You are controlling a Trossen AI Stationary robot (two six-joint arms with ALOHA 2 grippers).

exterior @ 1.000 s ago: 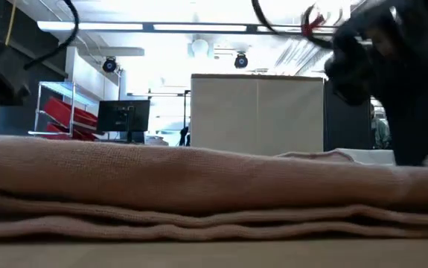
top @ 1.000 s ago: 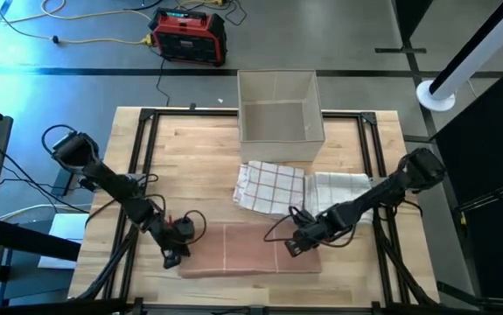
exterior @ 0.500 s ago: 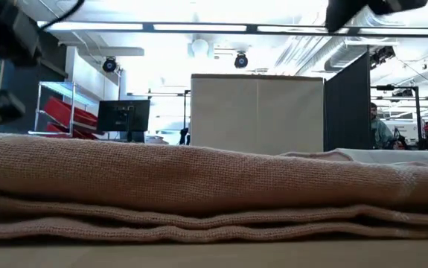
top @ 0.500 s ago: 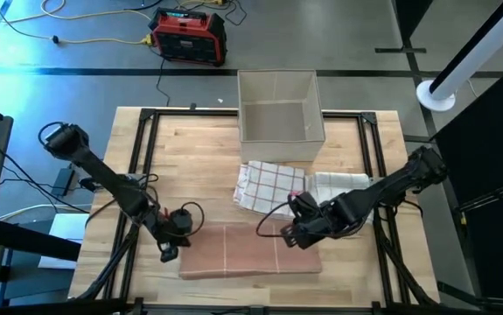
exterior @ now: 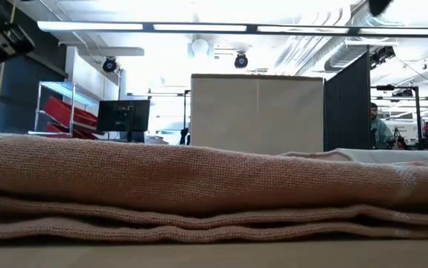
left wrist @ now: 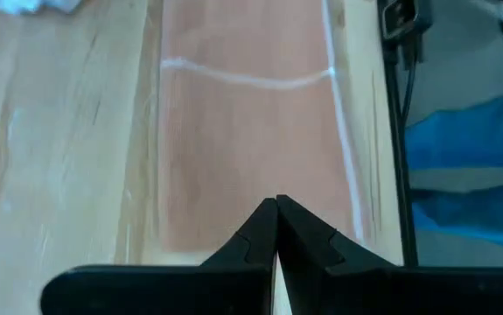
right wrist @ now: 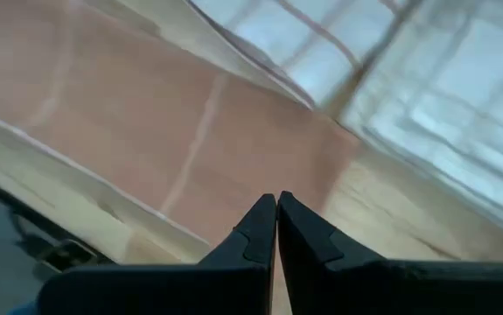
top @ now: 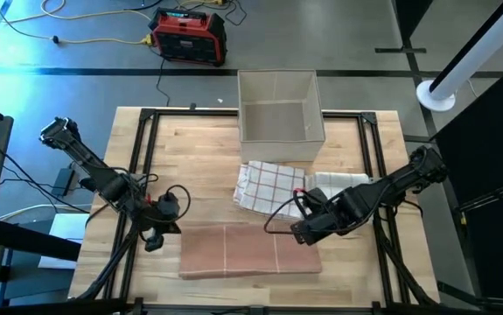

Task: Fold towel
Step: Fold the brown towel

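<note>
The left gripper, fingers pressed together and empty, is held just left of the pink towel. The towel is seen folded in flat layers, white-striped, at the wooden table's front. The right gripper, likewise closed on nothing, is held over the towel's right edge. Behind the towel, a checked cloth and a beige box are noted.

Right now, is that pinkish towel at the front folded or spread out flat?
Folded. The pink towel shows several stacked layers along its edge in the low view and lies as a compact rectangle from above.
</note>
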